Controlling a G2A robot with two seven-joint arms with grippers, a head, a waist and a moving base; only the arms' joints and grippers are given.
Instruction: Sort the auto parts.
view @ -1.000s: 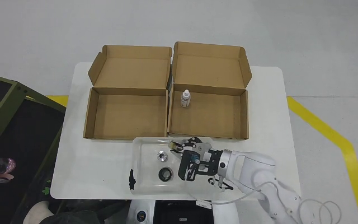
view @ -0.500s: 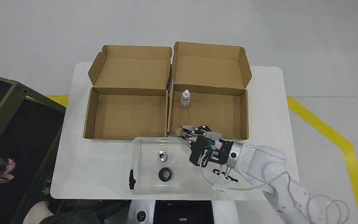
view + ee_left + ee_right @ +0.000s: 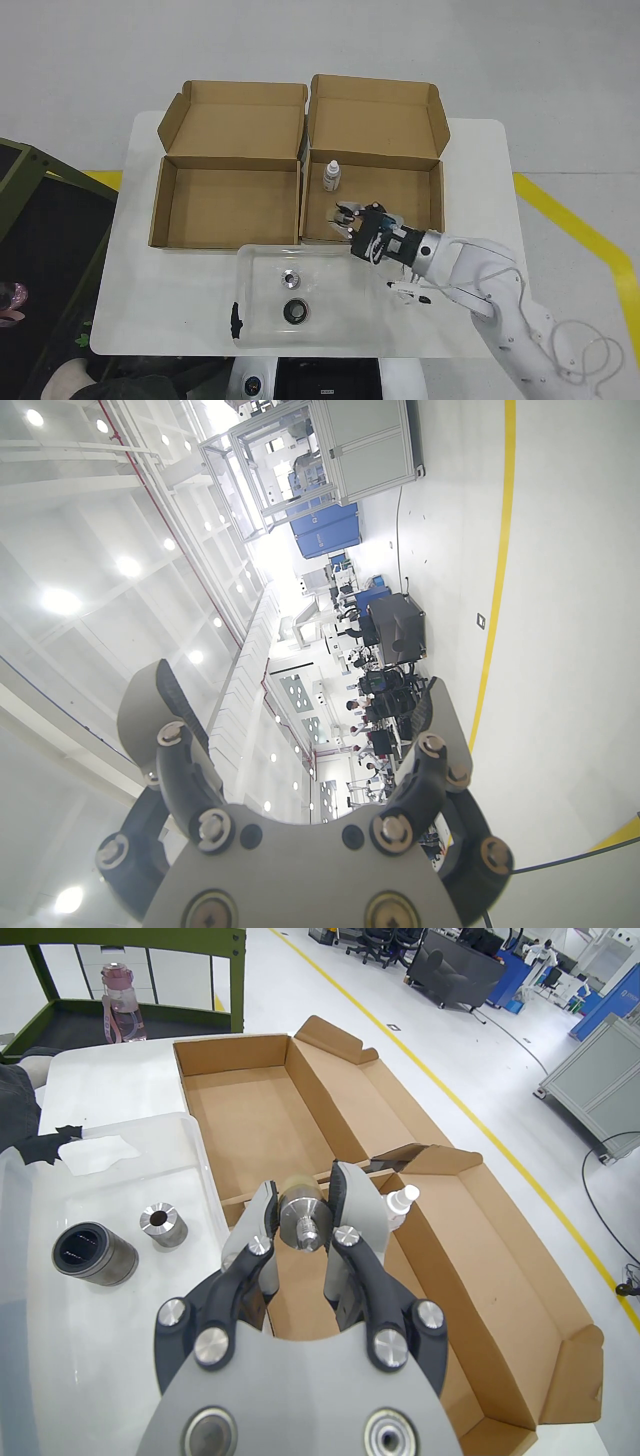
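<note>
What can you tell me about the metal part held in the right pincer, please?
The metal part is a short silvery cylinder with a smooth flat face and a small threaded stud sticking out toward the wrist camera; its far end looks pale yellowish. The right pincer is shut on it, one pad pressing each side. It hangs over the cardboard box that holds the white bottle, touching nothing but the pads.

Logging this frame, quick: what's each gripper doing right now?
Left gripper: open, empty.
Right gripper: shut on a threaded metal part.
</note>
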